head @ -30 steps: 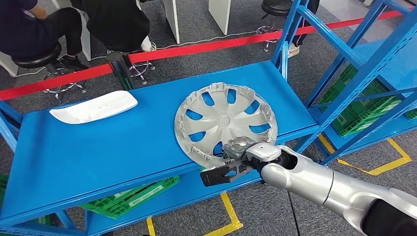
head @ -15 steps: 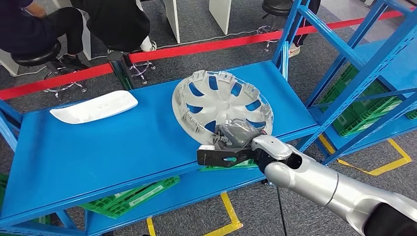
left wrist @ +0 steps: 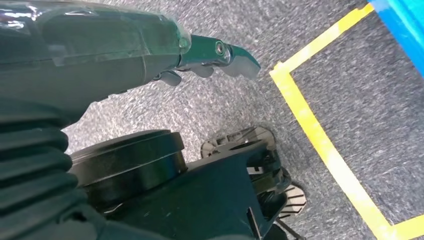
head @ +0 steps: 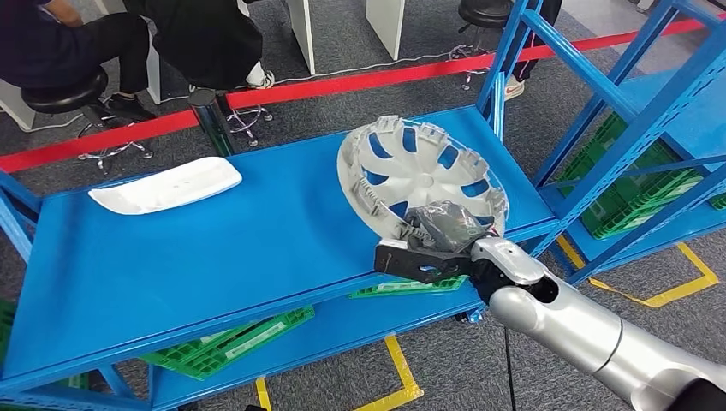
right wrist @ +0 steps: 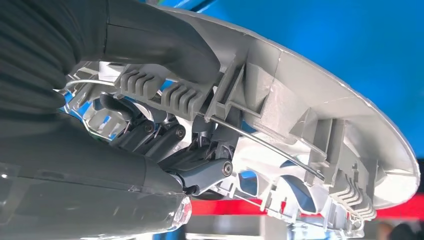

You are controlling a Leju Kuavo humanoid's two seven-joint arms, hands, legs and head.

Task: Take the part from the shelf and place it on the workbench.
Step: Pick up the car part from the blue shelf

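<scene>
Though floor-facing, left hand [left wrist: 220,55] empty.

robot hand [right wrist: 165,135] gripping grey wheel cover [right wrist: 320,130] rim

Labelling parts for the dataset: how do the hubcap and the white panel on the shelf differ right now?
The hubcap is round, silver, spoked with cut-outs; the panel is long, white, solid. The hubcap is tilted up, gripped at its near rim by the right hand; the panel lies flat, untouched. Both sit over the blue shelf.
</scene>
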